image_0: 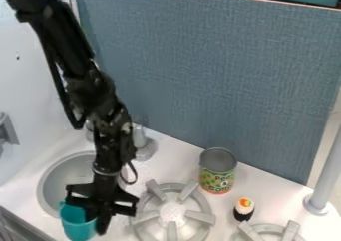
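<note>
The black gripper (97,219) hangs down at the lower left, in front of the sink's right side. A teal cup (79,228) is directly at the gripper, its right wall between the two closely set fingers. Part of the cup's rim is hidden behind the gripper. Whether the cup's base touches the counter, I cannot tell.
The round sink (50,187) lies behind and left of the cup, with a faucet (141,143) at its back. To the right are a burner (172,214), an open tin can (218,171), a small sushi-like toy (244,209), another burner (273,230) and a grey post (323,185).
</note>
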### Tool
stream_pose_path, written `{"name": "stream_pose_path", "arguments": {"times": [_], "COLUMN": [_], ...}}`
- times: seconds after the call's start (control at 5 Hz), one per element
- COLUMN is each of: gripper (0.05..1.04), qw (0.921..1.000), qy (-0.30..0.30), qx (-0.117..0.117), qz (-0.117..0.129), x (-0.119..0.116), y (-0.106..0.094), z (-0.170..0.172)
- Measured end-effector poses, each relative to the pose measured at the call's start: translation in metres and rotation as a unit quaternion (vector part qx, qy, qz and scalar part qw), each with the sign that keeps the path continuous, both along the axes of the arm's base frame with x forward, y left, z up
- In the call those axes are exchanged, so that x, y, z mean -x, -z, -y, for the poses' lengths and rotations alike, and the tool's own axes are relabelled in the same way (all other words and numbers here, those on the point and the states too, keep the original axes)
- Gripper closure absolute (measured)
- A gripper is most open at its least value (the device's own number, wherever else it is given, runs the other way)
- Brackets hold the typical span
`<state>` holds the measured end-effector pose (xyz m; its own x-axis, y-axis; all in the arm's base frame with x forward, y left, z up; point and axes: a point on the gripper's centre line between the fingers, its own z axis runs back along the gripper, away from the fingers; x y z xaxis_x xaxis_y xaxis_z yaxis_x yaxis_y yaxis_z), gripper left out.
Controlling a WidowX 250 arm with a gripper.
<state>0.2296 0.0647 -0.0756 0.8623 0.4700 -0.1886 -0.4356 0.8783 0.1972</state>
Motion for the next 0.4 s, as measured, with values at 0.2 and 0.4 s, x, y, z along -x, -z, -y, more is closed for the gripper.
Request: {"name": "stream_pose_path", "arguments": {"times": [0.2, 0.4], "gripper": [0.976, 0.976], "qw": [0.9994, 0.9982], "qy": [0.013, 0.039], "qx": [0.004, 0.024], "qz": [0.032, 0.039], "x": [-0.015, -0.023], "y": [0.008, 0.022], "z": [0.000, 0.011]}}
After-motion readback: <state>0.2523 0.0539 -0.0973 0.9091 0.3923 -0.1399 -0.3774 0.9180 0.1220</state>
